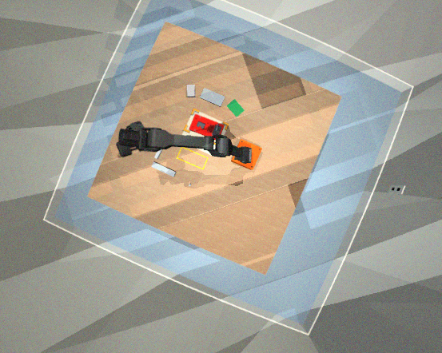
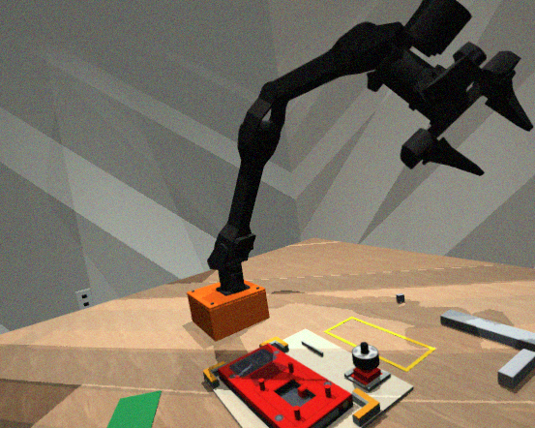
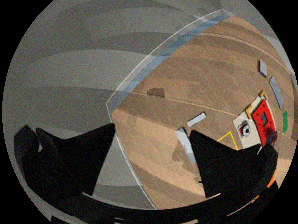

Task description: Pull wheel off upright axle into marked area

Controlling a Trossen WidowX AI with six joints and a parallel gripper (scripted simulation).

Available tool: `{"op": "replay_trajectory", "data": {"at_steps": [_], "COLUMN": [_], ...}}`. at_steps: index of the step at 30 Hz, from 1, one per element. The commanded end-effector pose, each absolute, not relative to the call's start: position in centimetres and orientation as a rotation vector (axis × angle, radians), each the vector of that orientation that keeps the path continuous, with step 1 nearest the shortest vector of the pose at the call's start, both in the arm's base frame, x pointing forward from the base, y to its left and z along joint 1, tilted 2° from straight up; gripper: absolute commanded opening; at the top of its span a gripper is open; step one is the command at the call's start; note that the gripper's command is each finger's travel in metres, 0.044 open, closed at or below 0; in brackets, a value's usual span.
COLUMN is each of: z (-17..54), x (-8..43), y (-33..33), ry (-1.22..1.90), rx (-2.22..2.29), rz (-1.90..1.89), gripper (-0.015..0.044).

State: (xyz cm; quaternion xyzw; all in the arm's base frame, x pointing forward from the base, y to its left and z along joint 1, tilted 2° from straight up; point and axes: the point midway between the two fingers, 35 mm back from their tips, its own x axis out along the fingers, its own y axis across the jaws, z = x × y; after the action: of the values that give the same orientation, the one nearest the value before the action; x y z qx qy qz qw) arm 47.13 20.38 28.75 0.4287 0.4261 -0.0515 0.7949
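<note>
The wheel (image 2: 366, 360) (image 3: 246, 130), black-sided with a silvery top face, sits on the upright axle (image 2: 364, 347) above a small red block. The black axle tip sticks up through it. In the top view the arm hides the wheel. The marked area is a yellow outline (image 1: 189, 164) (image 2: 393, 333) (image 3: 224, 137) on the table, beside the board that carries the axle. My gripper (image 1: 129, 138) (image 2: 507, 150) (image 3: 153, 131) is open, with nothing between its fingers. It hangs high above the table, well away from the wheel, and touches nothing.
A red panel with pegs (image 1: 199, 124) (image 2: 268, 373) (image 3: 260, 111) lies on the cream board (image 2: 394, 386) between orange-yellow corner brackets. Grey bars (image 1: 164, 168) (image 2: 495, 330) lie past the marked area. A green patch (image 1: 236, 108) (image 2: 136, 411), a small dark cube (image 2: 401, 298) and my orange base (image 1: 257, 153) (image 2: 234, 315) also show.
</note>
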Motion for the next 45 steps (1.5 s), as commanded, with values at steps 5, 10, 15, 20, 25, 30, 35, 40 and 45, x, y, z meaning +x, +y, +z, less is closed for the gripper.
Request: {"op": "replay_trajectory", "data": {"at_steps": [5, 10, 15, 20, 25, 30, 35, 40, 45], "z": [25.7, 21.5, 17.5, 13.9, 10.4, 7.8, 7.7, 7.4, 5.2], "x": [46.9, 46.0, 44.5, 42.4, 39.7, 36.9, 36.8, 36.6, 36.8], "y": [18.5, 15.7, 12.9, 10.2, 7.6, 5.6, 5.5, 5.5, 5.6], "ry": [0.974, 1.049, 1.114, 1.167, 1.212, 1.240, 1.241, 1.241, 1.241], "rx": [0.962, 1.020, 1.077, 1.129, 1.171, 1.200, 1.201, 1.201, 1.201], "rz": [-0.224, -0.396, -0.575, -0.762, -0.960, -1.135, -1.142, -1.142, -1.142], "gripper": [0.0300, 0.0300, 0.0300, 0.0300, 0.0300, 0.0300, 0.0300, 0.0300, 0.0300]}}
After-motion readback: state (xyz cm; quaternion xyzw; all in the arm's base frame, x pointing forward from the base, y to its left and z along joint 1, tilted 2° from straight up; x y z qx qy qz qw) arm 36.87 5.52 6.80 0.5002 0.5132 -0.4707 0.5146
